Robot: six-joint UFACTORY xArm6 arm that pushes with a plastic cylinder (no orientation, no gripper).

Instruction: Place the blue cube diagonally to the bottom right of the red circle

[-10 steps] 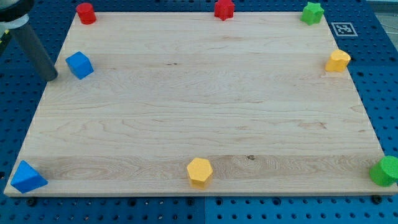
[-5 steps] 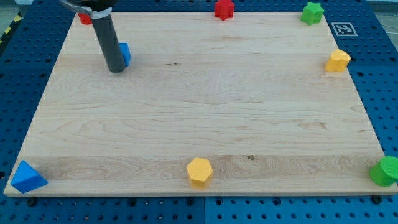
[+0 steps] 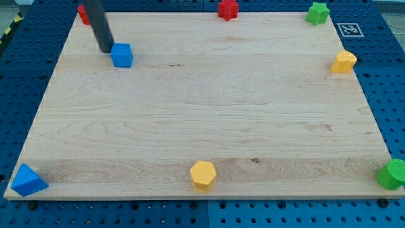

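The blue cube (image 3: 121,55) sits on the wooden board near its top left. The red circle (image 3: 82,13) stands at the board's top left corner, partly hidden behind my rod. The cube lies down and to the right of the red circle. My tip (image 3: 105,49) rests on the board just left of the blue cube, close to its upper left edge; I cannot tell whether it touches.
A red star (image 3: 228,9) is at the top middle, a green star (image 3: 317,12) at the top right, a yellow block (image 3: 343,62) at the right edge, a green block (image 3: 392,174) at the bottom right, a yellow hexagon (image 3: 203,175) at the bottom middle, a blue triangle (image 3: 27,180) at the bottom left.
The blue cube has slid right and up from the left edge. My tip swung in from the left, stood in front of the cube, and now sits at its left side.
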